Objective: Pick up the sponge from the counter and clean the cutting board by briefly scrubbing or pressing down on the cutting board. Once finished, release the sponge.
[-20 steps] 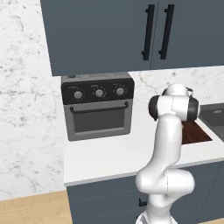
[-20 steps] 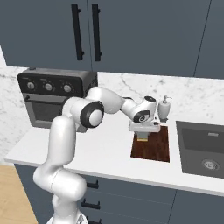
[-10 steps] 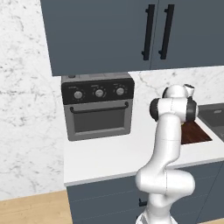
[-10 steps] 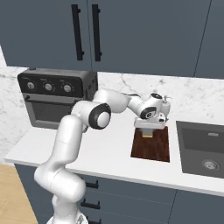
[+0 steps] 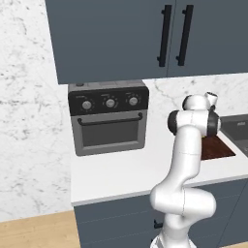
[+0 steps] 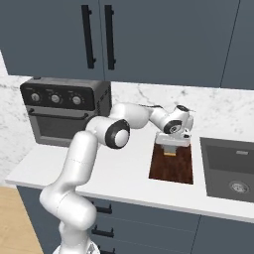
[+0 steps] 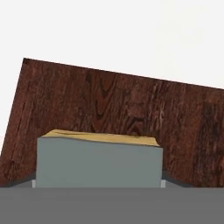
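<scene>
The dark reddish-brown cutting board (image 6: 174, 166) (image 5: 216, 147) (image 7: 122, 103) lies on the white counter (image 6: 119, 168) just left of the sink. My gripper (image 6: 171, 147) hangs over the board's far end, shut on the sponge (image 6: 170, 153). In the hand view the sponge (image 7: 98, 162) sits between the fingers as a grey-green block with a yellow edge, and the wood grain runs close behind it. I cannot tell whether the sponge touches the board. In the left base view my own arm hides the hand.
A black toaster oven (image 6: 64, 111) (image 5: 107, 118) stands at the back left of the counter. The dark sink basin (image 6: 230, 168) (image 5: 237, 128) lies right of the board. Dark blue-grey wall cabinets (image 6: 149, 39) hang overhead.
The wrist has turned, and the hand has shifted slightly right and back over the board's far end with the sponge still held.
</scene>
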{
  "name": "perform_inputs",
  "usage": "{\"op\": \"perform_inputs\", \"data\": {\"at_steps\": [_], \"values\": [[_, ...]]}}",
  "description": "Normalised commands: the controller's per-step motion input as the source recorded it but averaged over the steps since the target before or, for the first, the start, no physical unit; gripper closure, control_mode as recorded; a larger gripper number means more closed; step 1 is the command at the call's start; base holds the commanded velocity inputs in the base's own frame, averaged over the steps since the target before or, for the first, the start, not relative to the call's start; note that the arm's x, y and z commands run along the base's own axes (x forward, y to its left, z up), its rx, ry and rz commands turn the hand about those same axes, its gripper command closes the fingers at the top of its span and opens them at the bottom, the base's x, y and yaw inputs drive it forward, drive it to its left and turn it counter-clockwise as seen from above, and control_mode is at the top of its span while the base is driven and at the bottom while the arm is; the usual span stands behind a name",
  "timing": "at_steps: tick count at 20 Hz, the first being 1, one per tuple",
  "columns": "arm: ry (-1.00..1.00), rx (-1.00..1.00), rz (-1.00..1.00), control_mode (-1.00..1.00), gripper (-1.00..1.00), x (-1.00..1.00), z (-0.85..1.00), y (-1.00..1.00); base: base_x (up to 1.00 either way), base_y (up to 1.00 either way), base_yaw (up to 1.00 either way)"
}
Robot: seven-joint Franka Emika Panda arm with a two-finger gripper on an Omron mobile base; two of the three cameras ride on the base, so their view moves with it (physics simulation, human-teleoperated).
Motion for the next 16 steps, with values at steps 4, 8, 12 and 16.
{"op": "perform_inputs", "data": {"at_steps": [4, 8, 12, 16], "values": [[0.0, 0.0, 0.03, -1.0, 1.0, -0.84, -0.41, 0.0, 0.0, 0.0, 0.0], [0.0, 0.0, 0.01, -1.0, 1.0, -0.99, -0.32, 0.0, 0.0, 0.0, 0.0], [0.0, 0.0, 0.0, -1.0, 1.0, -0.96, -0.31, 0.0, 0.0, 0.0, 0.0], [0.0, 0.0, 0.0, -1.0, 1.0, -0.89, -0.33, 0.0, 0.0, 0.0, 0.0]]}}
